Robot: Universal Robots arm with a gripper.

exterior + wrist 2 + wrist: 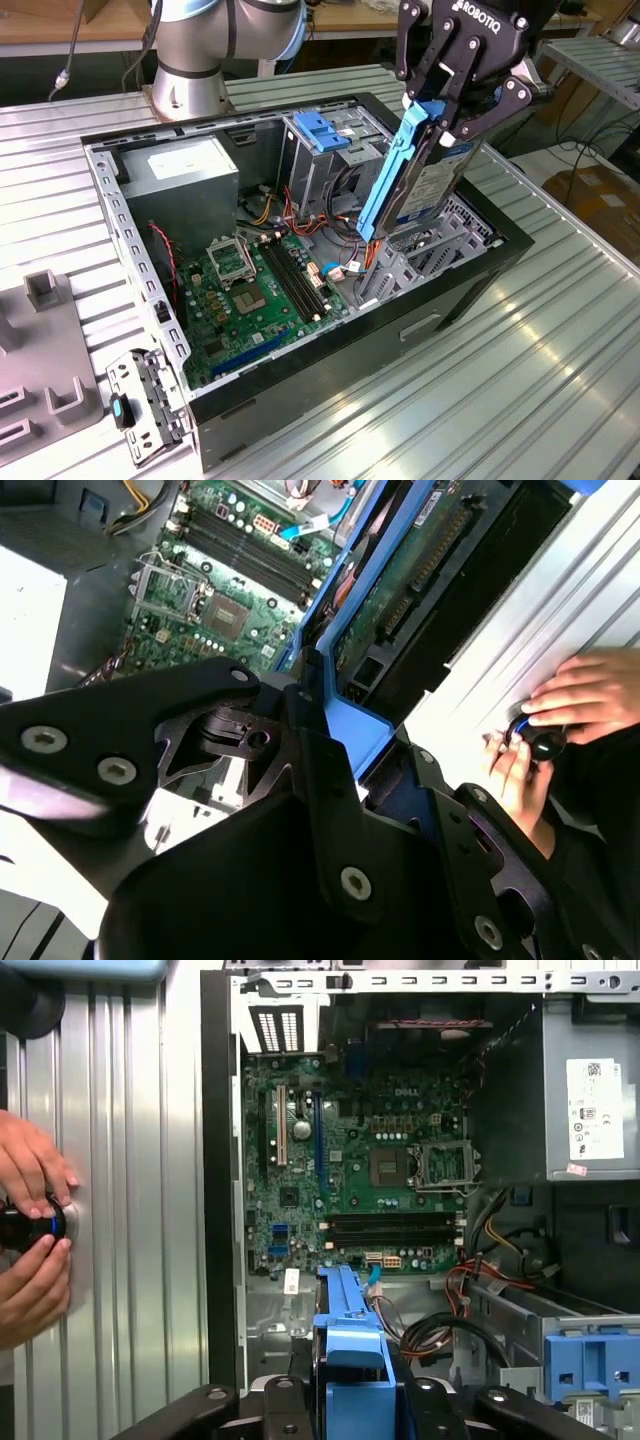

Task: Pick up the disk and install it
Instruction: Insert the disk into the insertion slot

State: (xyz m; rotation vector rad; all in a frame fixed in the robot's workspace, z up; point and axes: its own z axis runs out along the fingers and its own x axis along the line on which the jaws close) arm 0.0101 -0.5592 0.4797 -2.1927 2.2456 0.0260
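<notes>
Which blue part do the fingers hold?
The long blue rail on the disk, tilted above the case; the other caps the drive cage inside.

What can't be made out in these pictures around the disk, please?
Exterior view: the disk label, partly covered by the gripper clamping it.
Exterior view: the bay behind the disk, hidden by it and its blue carrier.
First wrist view: the dark object, covered by a person's hands.

Bright, even overhead light strikes the ribbed silver metal table (560,380), leaving broad glare streaks toward the exterior view's right. The open black computer case (320,410) holds mild interior shade, and the flat silver-metal disk (438,188) is dim beneath the gripper.
</notes>
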